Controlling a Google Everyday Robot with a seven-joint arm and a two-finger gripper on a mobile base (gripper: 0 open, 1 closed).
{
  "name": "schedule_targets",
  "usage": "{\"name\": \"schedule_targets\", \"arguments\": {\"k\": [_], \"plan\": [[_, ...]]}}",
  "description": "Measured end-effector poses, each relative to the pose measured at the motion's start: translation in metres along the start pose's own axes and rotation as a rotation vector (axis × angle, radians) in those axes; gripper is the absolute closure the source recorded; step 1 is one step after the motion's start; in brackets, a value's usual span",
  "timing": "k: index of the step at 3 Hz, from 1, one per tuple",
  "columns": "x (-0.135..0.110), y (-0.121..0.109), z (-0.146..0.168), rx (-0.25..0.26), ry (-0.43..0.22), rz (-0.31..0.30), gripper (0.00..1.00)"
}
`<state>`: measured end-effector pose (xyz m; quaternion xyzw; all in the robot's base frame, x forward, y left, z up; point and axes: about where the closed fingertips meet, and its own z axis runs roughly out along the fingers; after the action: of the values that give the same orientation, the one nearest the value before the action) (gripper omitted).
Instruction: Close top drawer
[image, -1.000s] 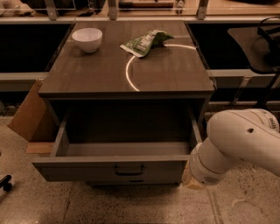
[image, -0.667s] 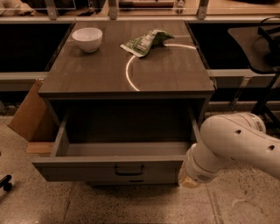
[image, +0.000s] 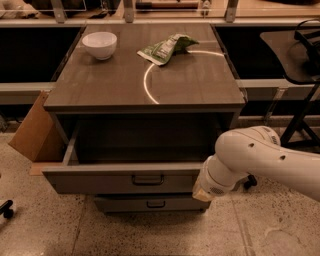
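Pushed partway back since a moment ago, the top drawer (image: 100, 181) now stands less far out of the grey cabinet (image: 150, 95), and a lower drawer (image: 125, 204) shows beneath it at the cabinet's foot. The top drawer remains open, its plain box showing under the cabinet's top and its dark bail handle (image: 148, 179) at the middle of the flat front. The robot's white arm (image: 265, 160) reaches in from the cabinet's right, and the gripper (image: 202, 192) sits against the right end of the drawer front, at the cabinet's lower right corner. The gripper is closed; whether it has hold of anything cannot be told. On the cabinet's top, a white bowl (image: 99, 45) stands at the back left and a green packet (image: 167, 48) lies at the back centre, beside a thin bright arc (image: 148, 85). A cardboard box (image: 32, 132) leans at the cabinet's left side.
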<state>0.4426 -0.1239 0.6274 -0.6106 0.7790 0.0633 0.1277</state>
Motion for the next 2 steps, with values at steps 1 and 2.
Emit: {"name": "schedule_targets", "arguments": {"k": [1,2], "plan": [[-0.002,-0.025,0.006,0.037,-0.008,-0.023,1.00],[-0.012,-0.061,0.015,0.098,-0.033,-0.068,1.00]]}}
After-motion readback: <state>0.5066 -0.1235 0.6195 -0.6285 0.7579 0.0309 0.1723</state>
